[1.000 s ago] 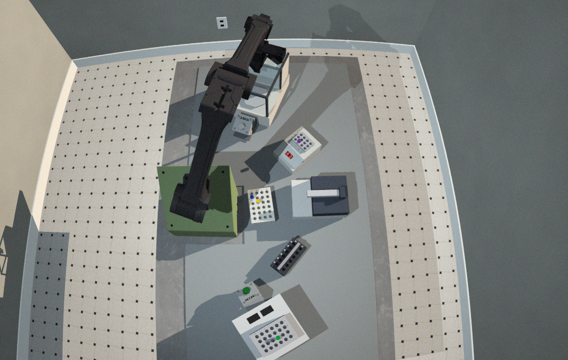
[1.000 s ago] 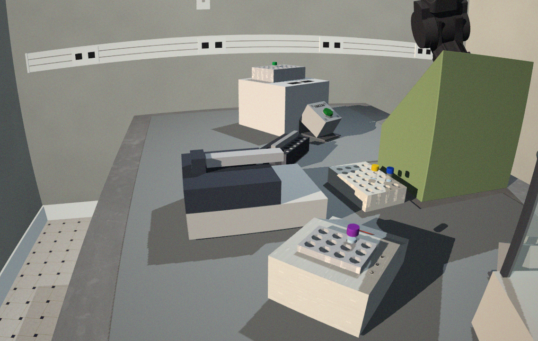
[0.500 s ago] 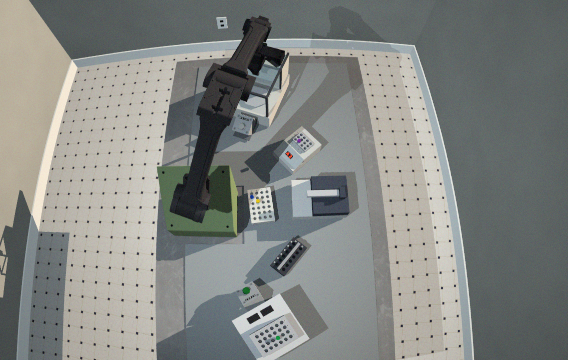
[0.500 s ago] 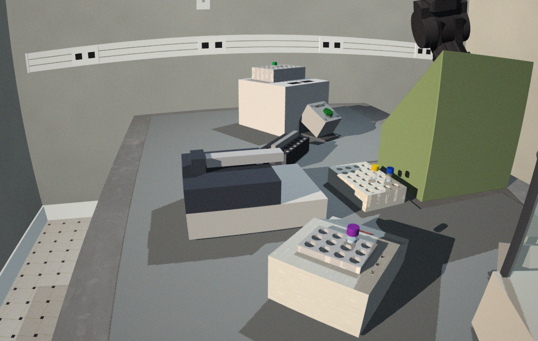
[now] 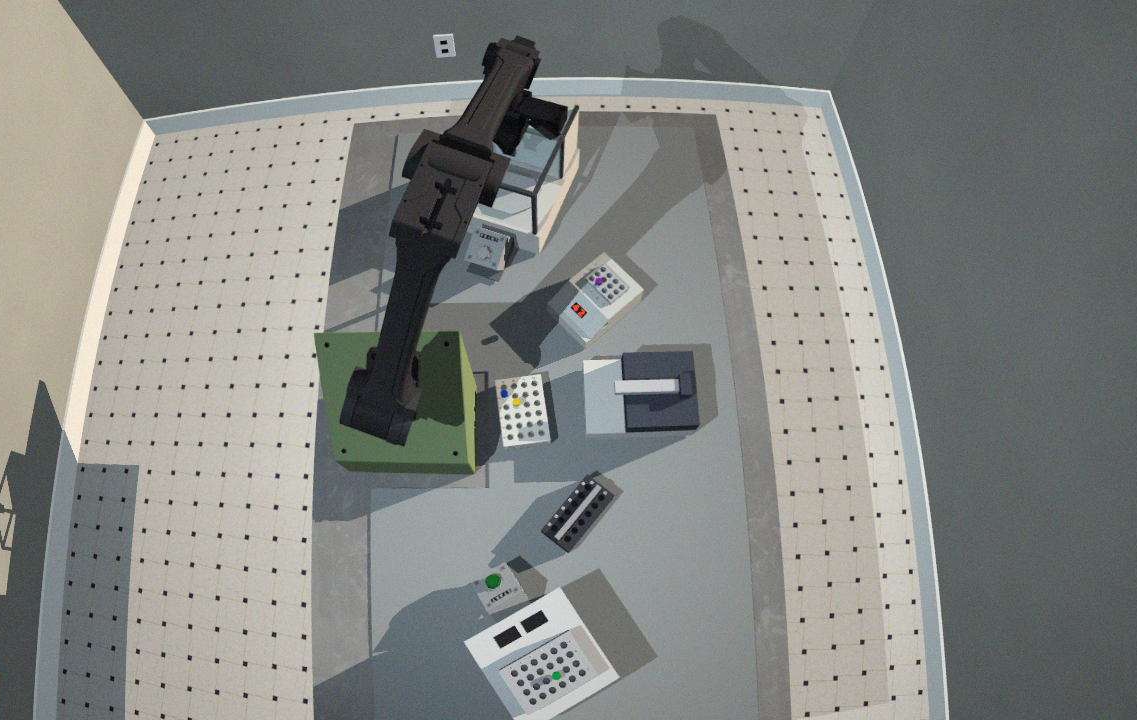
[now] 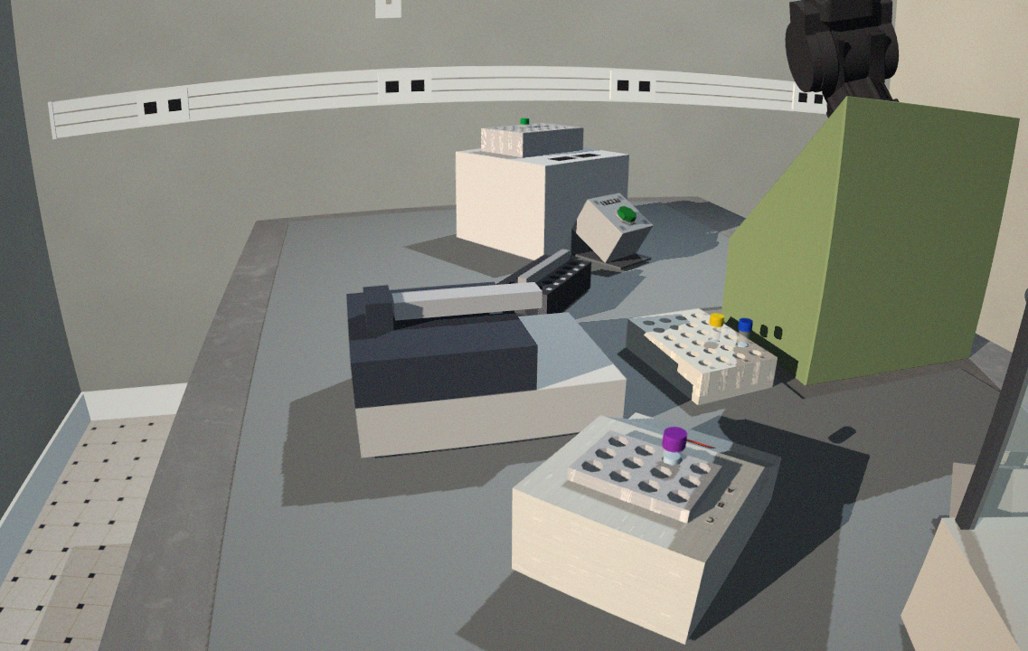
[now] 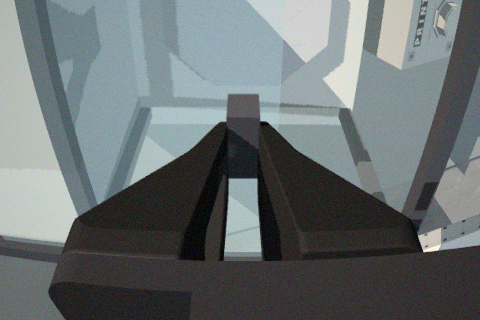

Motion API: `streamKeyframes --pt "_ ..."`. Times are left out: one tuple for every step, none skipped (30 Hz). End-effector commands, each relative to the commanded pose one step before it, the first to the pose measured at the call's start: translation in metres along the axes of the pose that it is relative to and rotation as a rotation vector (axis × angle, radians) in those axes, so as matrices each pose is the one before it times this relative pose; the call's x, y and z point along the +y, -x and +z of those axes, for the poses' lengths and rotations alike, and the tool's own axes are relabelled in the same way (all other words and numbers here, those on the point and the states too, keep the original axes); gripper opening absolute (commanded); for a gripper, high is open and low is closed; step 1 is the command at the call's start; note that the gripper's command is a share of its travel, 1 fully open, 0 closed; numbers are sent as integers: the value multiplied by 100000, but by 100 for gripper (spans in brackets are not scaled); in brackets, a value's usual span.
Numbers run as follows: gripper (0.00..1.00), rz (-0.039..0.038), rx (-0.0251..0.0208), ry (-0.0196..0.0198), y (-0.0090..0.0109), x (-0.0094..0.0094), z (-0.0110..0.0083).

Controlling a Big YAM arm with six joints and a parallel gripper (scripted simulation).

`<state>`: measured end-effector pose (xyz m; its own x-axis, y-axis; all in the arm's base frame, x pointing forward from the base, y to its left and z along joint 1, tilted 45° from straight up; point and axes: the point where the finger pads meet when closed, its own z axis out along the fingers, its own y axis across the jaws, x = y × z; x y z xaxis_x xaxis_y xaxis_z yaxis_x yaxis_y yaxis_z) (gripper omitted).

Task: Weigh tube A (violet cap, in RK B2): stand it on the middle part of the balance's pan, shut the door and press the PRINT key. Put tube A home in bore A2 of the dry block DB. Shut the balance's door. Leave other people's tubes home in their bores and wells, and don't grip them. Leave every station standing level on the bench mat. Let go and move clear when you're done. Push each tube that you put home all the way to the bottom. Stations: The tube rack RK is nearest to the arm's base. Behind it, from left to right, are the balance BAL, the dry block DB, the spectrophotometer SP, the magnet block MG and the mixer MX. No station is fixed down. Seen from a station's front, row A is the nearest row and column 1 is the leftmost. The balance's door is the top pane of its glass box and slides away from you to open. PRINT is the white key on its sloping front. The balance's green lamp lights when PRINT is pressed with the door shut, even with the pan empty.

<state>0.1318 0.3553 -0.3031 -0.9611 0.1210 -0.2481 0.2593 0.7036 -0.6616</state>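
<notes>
The claw stands narrow, its two black, smooth, tapering fingers closed on one dark, square-ended block handle. Below is one box of clear glass panes with dark, straight-edged posts. Beside it, one grey sloping-faced panel carries one faceted PRINT key. Farther out, one pale, boxy dry block has twelve round bores in its raised plate; the violet-capped tube stands upright in one of them, near the red display. One perforated white rack holds two tubes, one with a yellow cap, one with a blue cap. Beyond are one dark-and-white instrument with a single pale bar and one black block with two rows of holes. Farthest along the bench sit one domed green button and one white, square-cornered mixer bearing one green cap and two black windows.
</notes>
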Motion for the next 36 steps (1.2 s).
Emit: streamKeyframes --pt "6 1668 -379 3776 157 227 -1714" --pt "6 3 -37 73 -12 -84 -3" --pt "6 0 -45 82 -14 -82 -5" --pt "6 0 -14 -38 -2 -110 0" --pt "6 24 28 63 1 -93 4" --pt "6 -7 31 -53 12 -110 6" --pt "6 -18 9 -124 8 -119 3" --pt "6 0 0 0 0 0 0" --pt "6 0 0 0 0 0 0" --pt "6 -77 -11 -101 -23 211 128" --pt "6 45 -11 297 28 -364 -125" --pt "6 68 -5 267 -35 -45 -7" --pt "6 -69 -38 -406 3 -201 -1" --pt "6 -98 -53 -426 -3 -208 -3" --pt "6 72 26 274 -3 -31 2" --pt "6 74 75 336 10 -12 8" --pt "6 -14 55 -94 27 -118 11" --pt "6 -33 -9 -233 9 -147 2" --pt "6 0 -49 71 -14 -85 -5" --pt "6 -4 -51 79 -16 -84 -5" --pt "6 1 -11 -36 -1 -109 1" --pt "6 5 35 -14 10 -100 6" --pt "6 -1 36 7 8 -95 5" --pt "6 3 9 -8 -1 -101 1" --pt "6 0 0 0 0 0 0" --pt "6 0 0 0 0 0 0" --pt "6 -84 -12 -281 -6 164 95" --pt "6 18 -21 209 21 -383 -89" --pt "6 112 8 448 -43 -1 -9" --pt "6 -72 -41 -428 4 -207 -1" --pt "6 -100 -38 -411 4 -202 0" --pt "6 75 26 272 -4 -32 2" --pt "6 69 62 334 6 -14 6" --pt "6 -33 43 -165 29 -125 10" --pt "6 -10 0 -108 5 -127 2" --pt "6 -7 -41 37 -10 -93 -3"
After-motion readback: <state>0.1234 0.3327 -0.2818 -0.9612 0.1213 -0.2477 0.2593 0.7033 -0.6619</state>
